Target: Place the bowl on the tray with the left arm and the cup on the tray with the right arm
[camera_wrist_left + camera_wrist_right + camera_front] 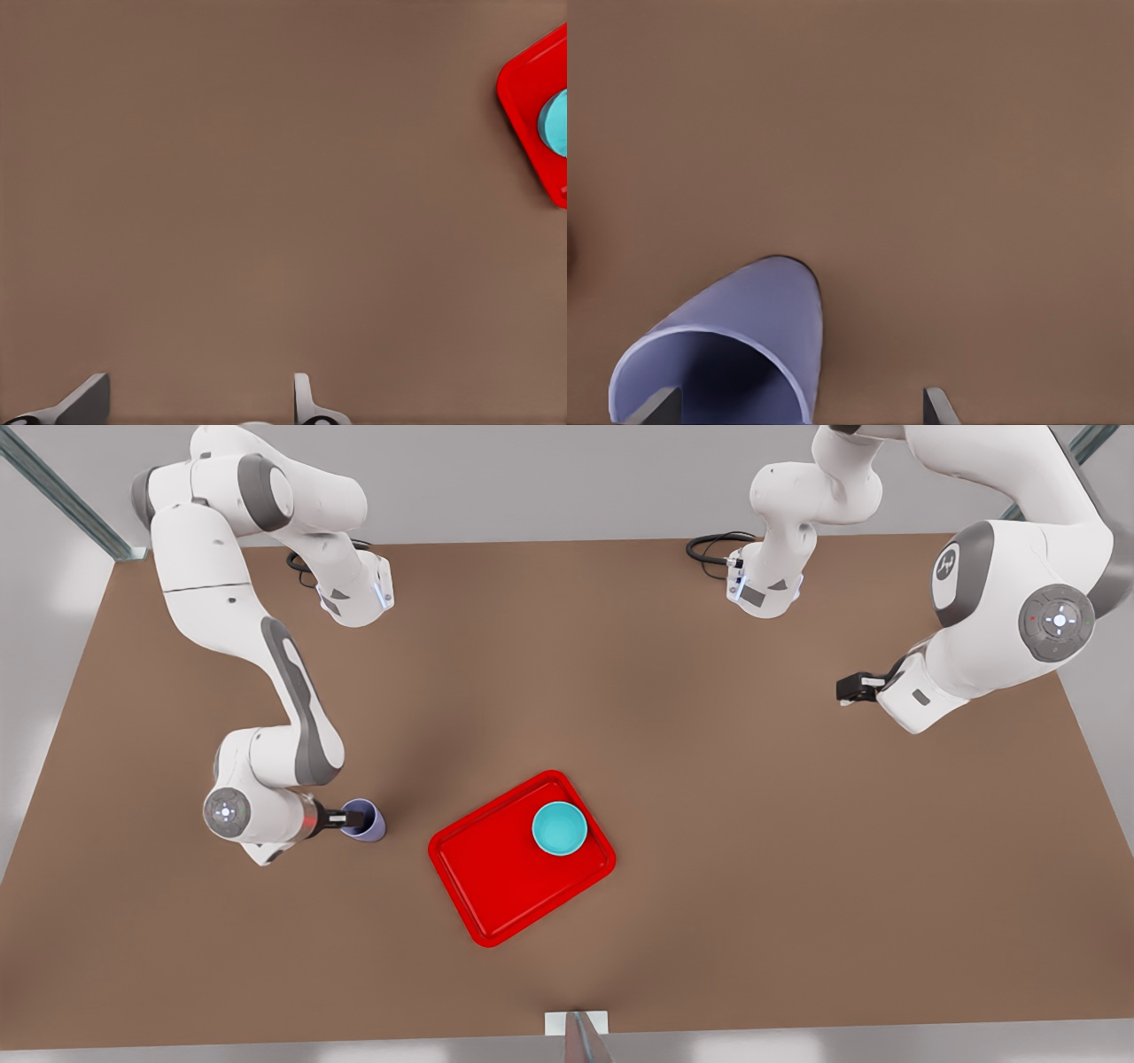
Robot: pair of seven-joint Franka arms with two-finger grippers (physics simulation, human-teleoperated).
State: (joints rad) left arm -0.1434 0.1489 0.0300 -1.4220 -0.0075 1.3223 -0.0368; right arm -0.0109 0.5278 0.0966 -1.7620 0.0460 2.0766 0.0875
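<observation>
**Bowl delivered, cup under an open gripper**

Right gripper [352, 820], on the silver-cuffed arm at the front view's left, down at the cup [365, 820], fingers spread. In the right wrist view, one black fingertip [656, 407] seen within the cup's [731, 350] open mouth, the other fingertip out over bare table beyond the wall nearest it. So: one wall of the cup lying between the two fingers, straddled rather than gripped, no squeeze apparent. Cup upright on the table [753, 850], its long axis vertical, well apart from the tray [496, 886], which lies toward the front view's right of it. Judged next need: closing on that wall, lifting, then carrying sideways toward the free part of the tray beside the bowl.

Left gripper [852, 688], on the plain white hand at the front view's right, held high and away, fingers parted [306, 398] and empty, waiting over bare tabletop. Tray corner [532, 106] and a sliver of bowl [556, 124] visible at the edge of the left wrist view.

Bowl [559, 828] seated inside the tray, in the corner toward the left arm, just beside the rim.

Cup: smooth pale lilac, thin-walled, tapering. Bowl: glossy teal, round, low. Tray: bright red, flat, rounded corners, raised rim. Table: matte brown, featureless.
</observation>
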